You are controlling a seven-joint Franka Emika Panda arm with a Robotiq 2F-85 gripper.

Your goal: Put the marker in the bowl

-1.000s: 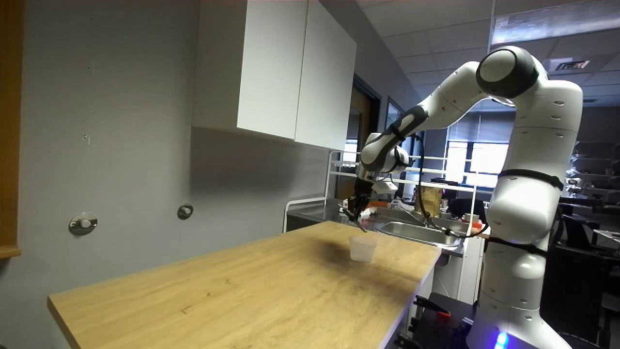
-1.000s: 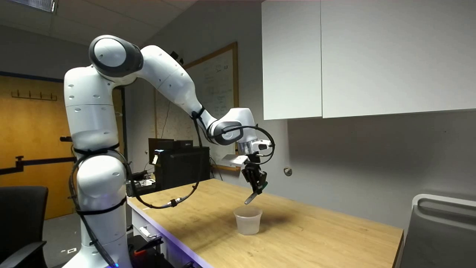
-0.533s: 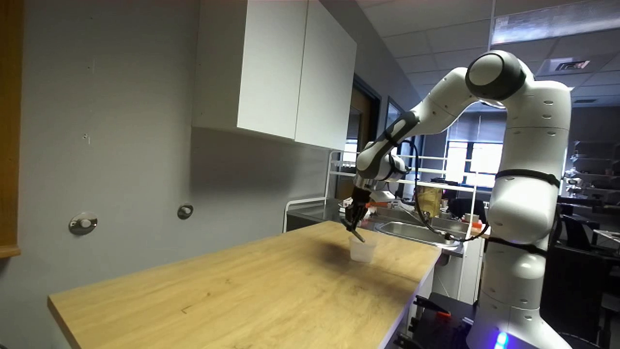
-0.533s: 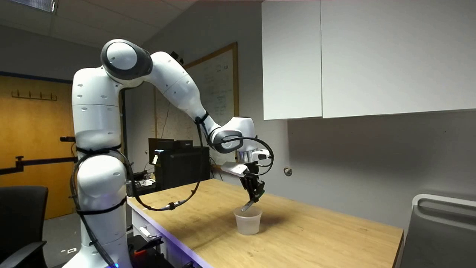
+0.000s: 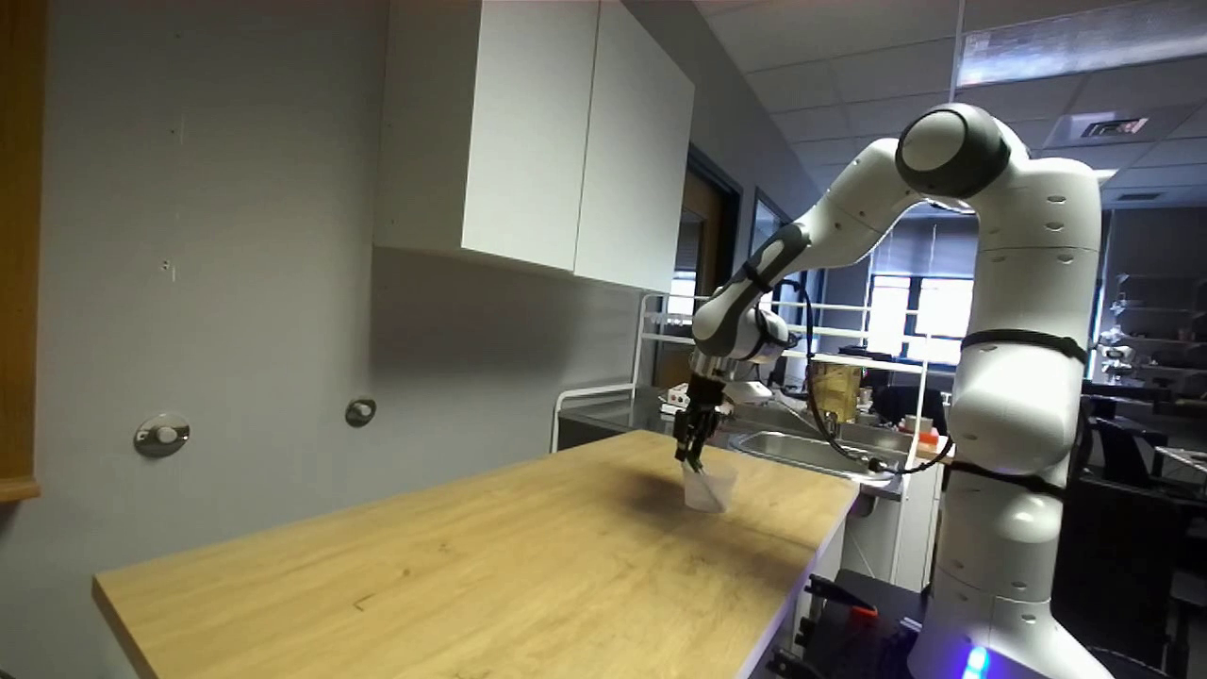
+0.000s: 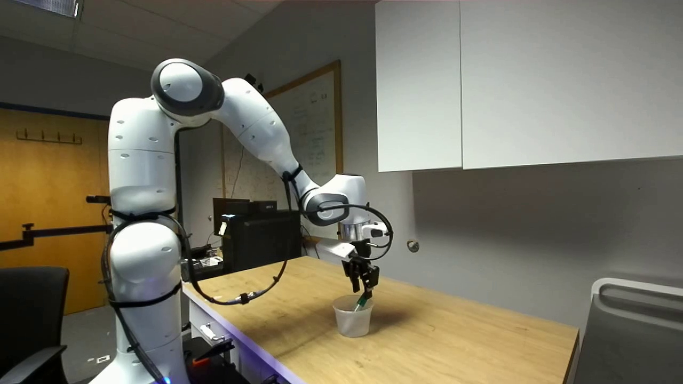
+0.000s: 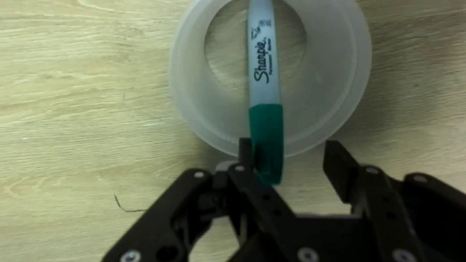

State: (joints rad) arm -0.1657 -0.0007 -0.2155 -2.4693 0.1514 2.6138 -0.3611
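Lower middle of the wrist view, Robotiq gripper (image 7: 289,154): fingers spread, pinching nothing; broad gap from the right-of-frame finger (image 7: 336,167) to the Sharpie marker (image 7: 265,91).
Left-of-frame finger (image 7: 245,152): against the marker's green cap (image 7: 268,134) or just beside it; view does not settle contact.
Marker: tilted, grey barrel inside the translucent plastic bowl (image 7: 324,76), cap end crossing the rim at lower centre. In an exterior view, cap (image 6: 362,302) sticks out of the bowl, just below the fingertips.
Release: judged all but done; marker should settle against the rim by itself.
Retreat: best straight up and slow. Left-of-frame finger is the risk, could drag the cap or clip the rim; bowl looks light, likely to slide or tip. Check that the cap stays behind before swinging away.
Barrel lettering: "Sharpie" (image 7: 261,63) in black script, "Permanent Marker" in small type alongside; emblem (image 7: 256,32) higher up too small to read.
Bowl: upper centre, cut by the top edge; no label seen.
Wooden tabletop (image 7: 91,91): dark hooked mark (image 7: 125,210) lower left, not writing.
Whiteboard (image 6: 320,117): upper middle of an exterior view; faint handwriting, illegible.
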